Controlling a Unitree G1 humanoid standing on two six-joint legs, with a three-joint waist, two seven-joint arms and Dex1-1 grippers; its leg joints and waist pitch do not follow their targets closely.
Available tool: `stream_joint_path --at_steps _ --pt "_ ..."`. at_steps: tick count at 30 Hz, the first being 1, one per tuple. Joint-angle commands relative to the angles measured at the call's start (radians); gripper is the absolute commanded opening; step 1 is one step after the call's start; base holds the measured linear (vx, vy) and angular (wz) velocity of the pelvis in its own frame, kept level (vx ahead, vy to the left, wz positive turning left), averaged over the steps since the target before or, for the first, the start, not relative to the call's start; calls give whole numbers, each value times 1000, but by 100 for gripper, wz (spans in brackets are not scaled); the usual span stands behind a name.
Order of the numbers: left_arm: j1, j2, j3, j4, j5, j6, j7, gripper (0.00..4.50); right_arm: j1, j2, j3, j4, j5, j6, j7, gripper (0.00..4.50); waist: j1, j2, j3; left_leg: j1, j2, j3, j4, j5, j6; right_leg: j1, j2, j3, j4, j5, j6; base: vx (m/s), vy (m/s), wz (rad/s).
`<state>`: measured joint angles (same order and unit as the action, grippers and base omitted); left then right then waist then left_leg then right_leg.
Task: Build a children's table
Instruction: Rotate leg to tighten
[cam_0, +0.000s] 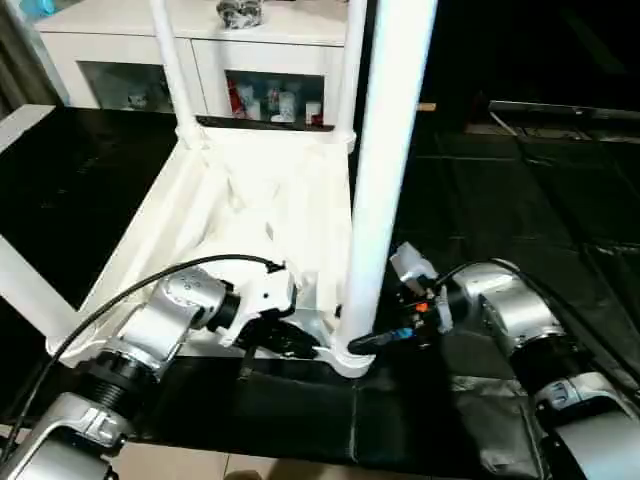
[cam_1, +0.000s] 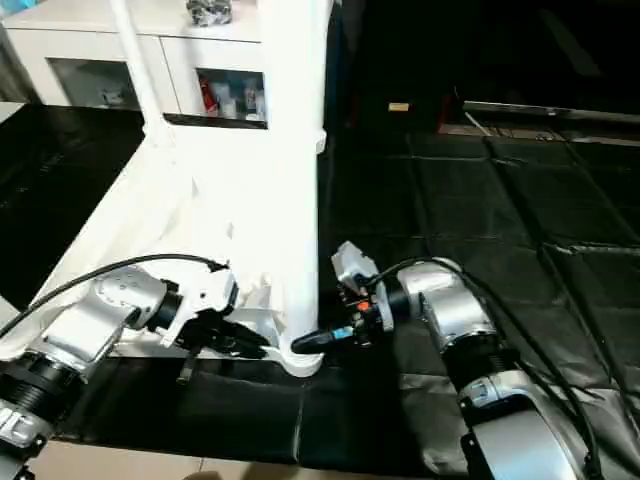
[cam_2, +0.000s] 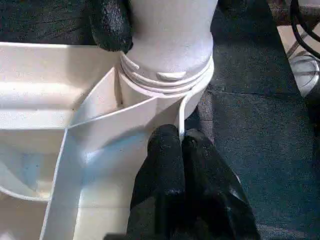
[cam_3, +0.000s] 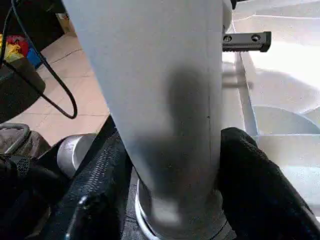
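Children's table, white plastic: top (cam_0: 250, 210) lay upside down on a black mat (cam_0: 500, 200), ribbed underside up, with legs standing in the far corner sockets and one leg (cam_0: 385, 170) upright in the near corner socket (cam_0: 350, 355). Left gripper (cam_2: 182, 150), fingers pressed together, gripped the top's rim beside that socket. Right gripper (cam_3: 170, 165) had its black fingers (cam_3: 250, 170) on either side of the leg's base, touching it; white cabinet (cam_0: 200, 60) behind.
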<state>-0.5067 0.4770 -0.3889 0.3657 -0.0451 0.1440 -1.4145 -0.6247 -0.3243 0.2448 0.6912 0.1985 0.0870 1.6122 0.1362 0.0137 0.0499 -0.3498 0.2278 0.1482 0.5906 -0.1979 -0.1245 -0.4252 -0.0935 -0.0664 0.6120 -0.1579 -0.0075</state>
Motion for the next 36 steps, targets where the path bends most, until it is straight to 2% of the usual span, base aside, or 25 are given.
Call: stream_joint_path --at_steps 1,4,6,9,12,13,14,16,19,20,21,22,23,24,27,28,30,31,32,33,35,36 --pt "1 -11 -42 -37 -4 -13 -57 0 -15 -4 14 -7 24 27 2 220 -8 5 -69 -5 -6 26 -71 -194 42 66 -28 29 -61 -210 -250 0 0 0" --pt "0 -13 -42 -32 -3 -12 -50 0 -9 -5 15 -18 31 32 2 213 -8 4 -70 -4 -6 26 -71 -195 43 67 -27 29 -60 -198 -254 0 0 0" --pt "-2 -19 -40 -21 4 -3 -25 0 -2 21 -30 -19 26 16 -15 210 -8 5 -70 -3 -6 26 -71 -197 42 66 -27 29 -60 -194 -256 0 0 0" --pt "-11 -26 -40 -1 19 22 6 0 13 40 -50 -41 36 33 -76 208 -10 7 -68 -2 -6 27 -72 -210 37 66 -26 30 -64 -212 -251 0 0 0" --pt "-43 -82 -2 62 26 85 120 0 32 69 -60 -45 12 58 -224 206 -13 4 -62 0 -11 25 -77 -244 21 66 -27 28 -74 -307 -218 0 0 0" --pt "-57 -108 15 84 22 107 164 0 37 84 -67 -45 6 62 -281 204 -19 8 -55 3 -14 27 -78 -271 14 61 -25 28 -83 -378 -195 0 0 0" --pt "-66 -124 26 96 19 120 189 0 40 93 -71 -45 3 63 -314 203 -24 4 -55 4 -17 22 -79 -294 4 65 -28 25 -88 -448 -168 0 0 0" --pt "-110 -191 67 155 14 156 301 0 33 152 -95 -27 -19 83 -468 200 -35 4 -54 4 -20 20 -81 -297 -2 63 -29 23 -97 -507 -133 0 0 0" --pt "-172 -268 114 232 13 189 445 0 0 243 -129 16 -51 107 -691 200 -59 1 -55 -7 -31 13 -80 -285 -13 69 -29 13 -106 -579 -81 0 0 0" --pt "-184 -281 126 248 14 195 481 0 -9 262 -138 26 -59 116 -743 200 -68 4 -57 -12 -33 10 -80 -285 -9 72 -29 10 -108 -586 -68 0 0 0" --pt "-197 -295 141 264 11 200 514 0 -22 283 -151 40 -62 124 -807 200 -73 9 -57 -11 -33 10 -80 -286 -9 69 -28 10 -109 -576 -70 0 0 0" --pt "-211 -309 157 282 9 201 551 0 -36 307 -165 54 -62 131 -868 199 -82 5 -59 -9 -35 9 -78 -287 -5 67 -25 7 -110 -559 -78 0 0 0" --pt "-222 -321 172 296 10 200 583 0 -45 323 -169 60 -64 132 -905 199 -87 6 -59 -6 -35 12 -76 -285 1 62 -24 10 -110 -534 -92 0 0 0" --pt "-231 -330 184 308 10 199 605 0 -51 337 -169 61 -69 129 -934 199 -90 5 -61 -5 -35 13 -76 -284 6 63 -22 10 -110 -520 -99 0 0 0" --pt "-238 -340 196 315 15 195 616 0 -56 355 -166 54 -76 118 -954 199 -93 6 -65 -10 -29 15 -78 -246 24 68 -21 17 -96 -392 -150 0 0 0" --pt "-235 -340 195 314 19 183 602 0 -51 366 -172 43 -78 107 -943 199 -92 4 -68 -10 -27 16 -77 -223 31 71 -21 19 -88 -324 -176 53 -2 2" --pt "-233 -338 192 313 19 176 596 0 -48 369 -174 39 -79 104 -938 255 -90 5 -71 -10 -27 19 -73 -184 43 74 -22 22 -78 -227 -216 54 -3 2" --pt "-219 -323 185 301 17 170 572 0 -40 363 -186 36 -68 108 -925 269 -89 2 -73 -11 -27 20 -71 -156 51 78 -22 23 -74 -178 -234 0 0 0" --pt "-214 -318 182 298 16 166 565 0 -37 360 -192 36 -61 113 -924 274 -88 3 -75 -12 -28 20 -70 -130 62 82 -22 23 -68 -136 -249 0 0 0" --pt "-205 -307 180 289 15 171 552 0 -32 348 -198 31 -54 116 -909 274 -87 0 -75 -12 -28 21 -70 -121 66 83 -22 23 -68 -122 -254 0 0 0" --pt "-187 -282 173 275 16 168 517 0 -15 314 -196 11 -37 116 -861 313 -85 2 -76 -13 -26 21 -70 -102 76 85 -23 23 -63 -88 -268 0 0 0" --pt "-182 -273 171 269 16 167 500 0 -7 299 -190 -1 -33 117 -829 313 -85 4 -77 -14 -27 21 -68 -101 82 86 -23 23 -62 -74 -275 0 0 0"
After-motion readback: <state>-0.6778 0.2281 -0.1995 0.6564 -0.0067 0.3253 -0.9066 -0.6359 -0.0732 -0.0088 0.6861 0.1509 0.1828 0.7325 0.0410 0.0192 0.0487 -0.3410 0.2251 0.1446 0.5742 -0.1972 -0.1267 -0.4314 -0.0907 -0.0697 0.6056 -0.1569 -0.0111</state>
